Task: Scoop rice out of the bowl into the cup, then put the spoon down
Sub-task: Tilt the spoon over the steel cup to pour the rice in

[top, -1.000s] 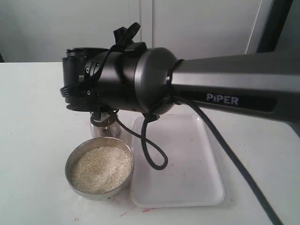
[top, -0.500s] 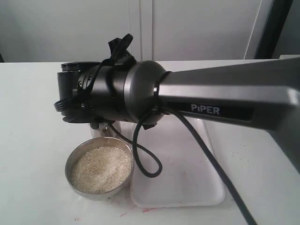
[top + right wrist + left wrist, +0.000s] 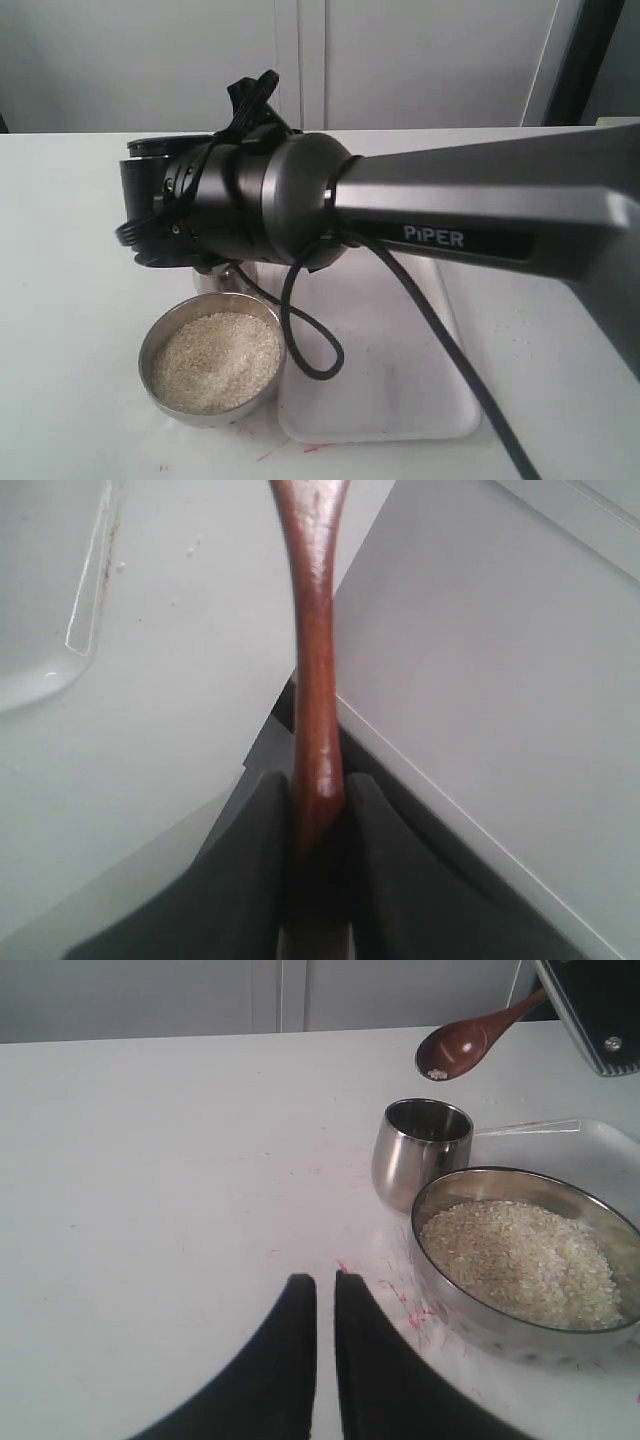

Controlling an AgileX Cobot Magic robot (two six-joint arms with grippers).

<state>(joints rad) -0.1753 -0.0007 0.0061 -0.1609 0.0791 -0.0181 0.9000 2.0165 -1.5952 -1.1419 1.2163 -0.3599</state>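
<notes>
Snugly, right tool [image 3: 318, 786] around spoon [image 3: 312, 630]

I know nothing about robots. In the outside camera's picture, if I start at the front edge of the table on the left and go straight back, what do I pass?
First the round shiny steel bowl full of off-white rice → small shiny steel cup just behind it → white panelled wall. The flat white plastic tray runs alongside both, so it is left out.
</notes>
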